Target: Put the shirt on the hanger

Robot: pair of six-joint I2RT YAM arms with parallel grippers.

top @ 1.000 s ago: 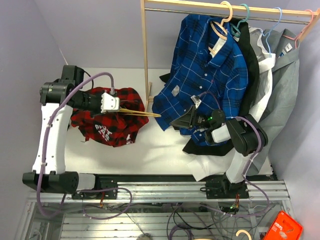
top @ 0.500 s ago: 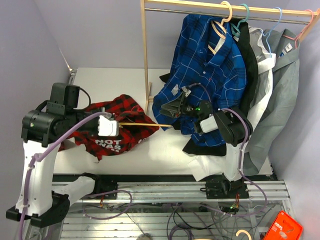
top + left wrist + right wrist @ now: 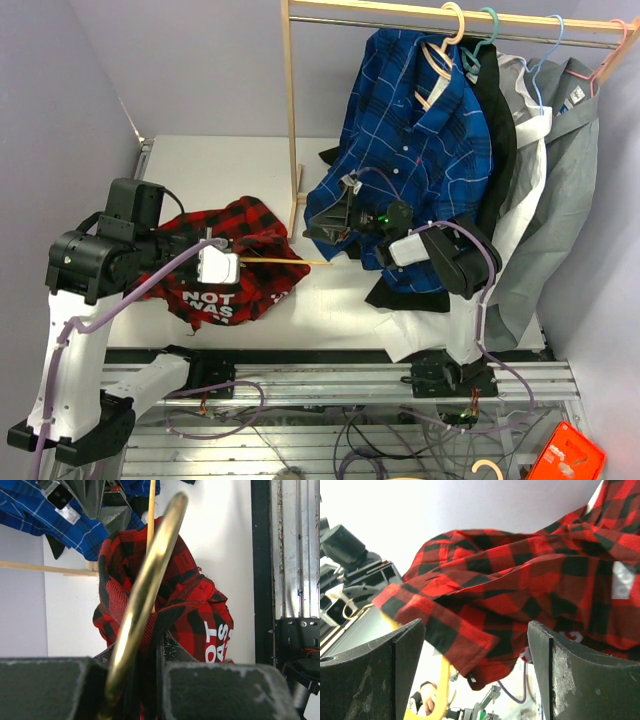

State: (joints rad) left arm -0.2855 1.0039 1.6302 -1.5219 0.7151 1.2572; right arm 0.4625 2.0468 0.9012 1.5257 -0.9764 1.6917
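The red-and-black plaid shirt with white lettering hangs bunched over the thin tan hanger, lifted off the white table. My left gripper is shut on the hanger at its hook end, with the shirt draped beyond it. My right gripper is just past the hanger's far tip, jaws open. In the right wrist view a hem of the shirt dangles between the spread fingers, untouched, and the hanger shows below it.
A wooden rack post stands just behind the hanger's tip. On the rail hang a blue plaid shirt, a black garment and a grey shirt, close behind the right arm. A metal rail runs along the near edge.
The left arm has swung toward the near edge, carrying hanger and shirt along. The right gripper has moved left to the hanger's tip, and its jaws have narrowed a little.
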